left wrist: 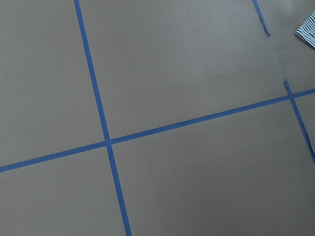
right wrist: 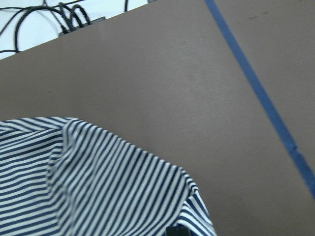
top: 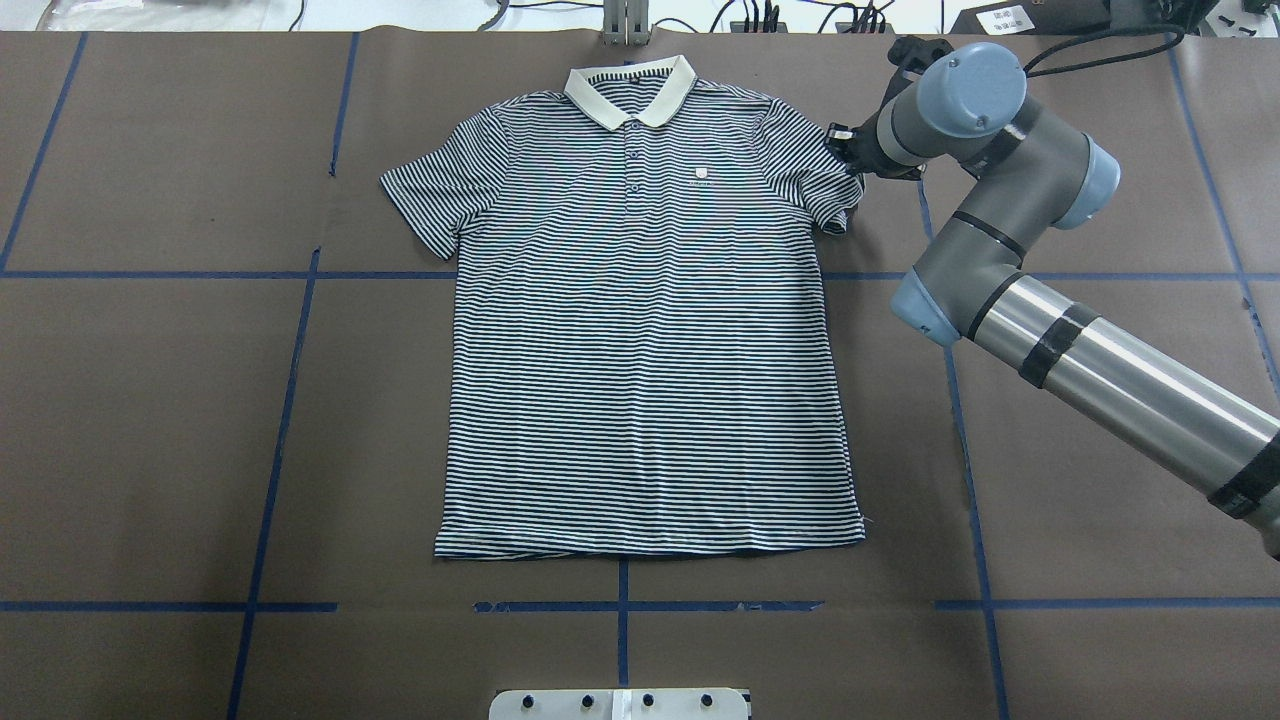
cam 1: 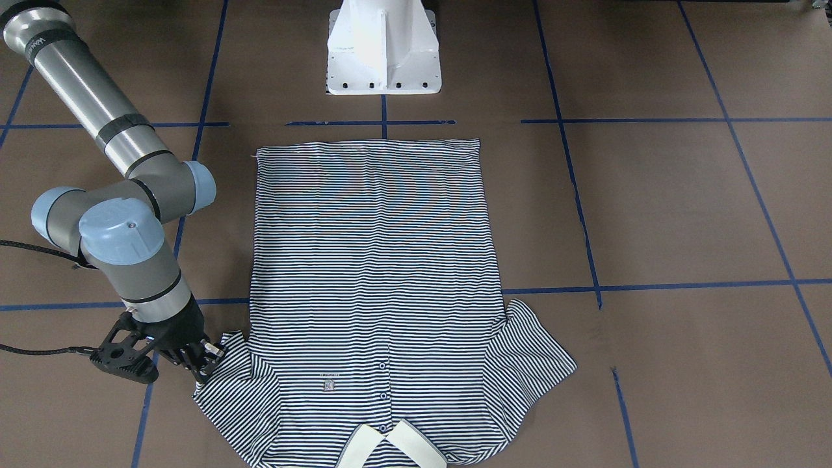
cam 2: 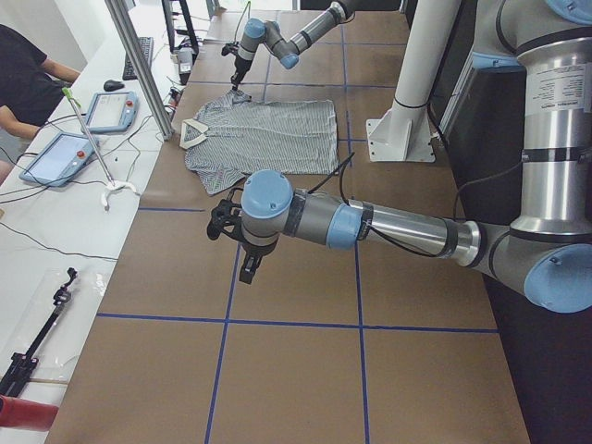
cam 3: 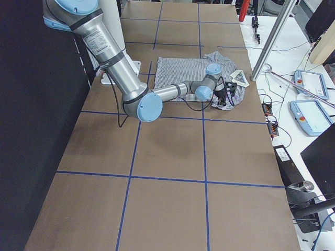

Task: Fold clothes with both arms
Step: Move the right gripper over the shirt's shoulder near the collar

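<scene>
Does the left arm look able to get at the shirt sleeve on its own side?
Probably yes. The left end effector hangs over bare table, nothing lies between it and that sleeve; the right end effector appears to hold the other sleeve.

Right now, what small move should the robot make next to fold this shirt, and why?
Probably bring the left gripper toward the free sleeve of the shirt: the right gripper is at the other sleeve, while the left hangs over bare table.
</scene>
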